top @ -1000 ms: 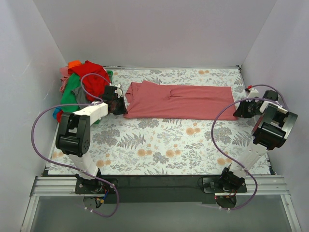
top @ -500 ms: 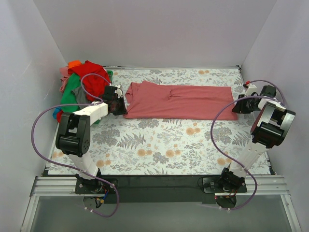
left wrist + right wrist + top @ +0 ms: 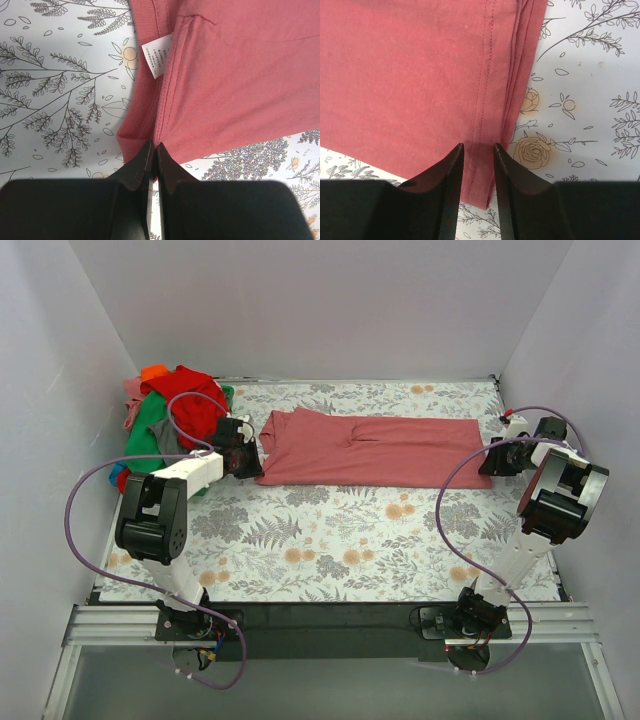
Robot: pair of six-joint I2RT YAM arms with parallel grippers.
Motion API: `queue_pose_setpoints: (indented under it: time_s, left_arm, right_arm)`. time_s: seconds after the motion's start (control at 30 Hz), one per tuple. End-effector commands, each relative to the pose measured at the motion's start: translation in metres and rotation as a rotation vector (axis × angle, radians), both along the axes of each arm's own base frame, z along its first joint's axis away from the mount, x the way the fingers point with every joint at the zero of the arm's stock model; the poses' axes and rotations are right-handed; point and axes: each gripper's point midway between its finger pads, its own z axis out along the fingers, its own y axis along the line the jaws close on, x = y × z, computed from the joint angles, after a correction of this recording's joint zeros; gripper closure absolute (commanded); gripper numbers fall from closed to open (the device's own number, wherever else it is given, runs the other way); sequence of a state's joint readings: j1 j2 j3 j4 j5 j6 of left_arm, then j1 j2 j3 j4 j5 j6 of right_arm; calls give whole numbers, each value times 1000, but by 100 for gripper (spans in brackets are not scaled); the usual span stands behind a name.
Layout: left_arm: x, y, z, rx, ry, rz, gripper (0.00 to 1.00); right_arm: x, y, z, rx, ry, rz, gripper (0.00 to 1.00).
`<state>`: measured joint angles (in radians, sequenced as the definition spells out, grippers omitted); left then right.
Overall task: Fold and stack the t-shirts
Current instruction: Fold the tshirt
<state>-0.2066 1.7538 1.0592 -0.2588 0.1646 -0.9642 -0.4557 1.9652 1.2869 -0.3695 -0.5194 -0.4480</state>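
Note:
A salmon-pink t-shirt (image 3: 370,450) lies folded into a long strip across the far half of the floral table cover (image 3: 340,540). My left gripper (image 3: 250,464) is shut on its near left corner by the collar; in the left wrist view the jaws (image 3: 154,146) pinch the fabric edge below the white neck tag (image 3: 159,56). At the strip's right end, my right gripper (image 3: 489,461) is open. In the right wrist view its jaws (image 3: 478,146) stand apart over the stitched hem corner (image 3: 485,100), with the cloth lying flat beneath them.
A heap of other t-shirts (image 3: 168,420), red, green, orange, pink and grey, sits in the far left corner beside the left arm. White walls enclose the table on three sides. Purple cables (image 3: 455,530) loop off both arms.
The right gripper's jaws have parted wider and its wrist has shifted slightly toward the far side. The left gripper and the shirt have not moved.

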Motion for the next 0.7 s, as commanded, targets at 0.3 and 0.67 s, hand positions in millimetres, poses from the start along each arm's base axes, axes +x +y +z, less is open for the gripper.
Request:
queue_pose_setpoints:
  time_s: [0.3,0.67]
  left_arm:
    - [2,4,19,12,-50,-2,100]
    - [2,3,19,10,-52,-5,100]
  right_arm:
    - [8,-19,16,-95,-29,-32,63]
    - [5,-8,10,-40,-30,-2,68]
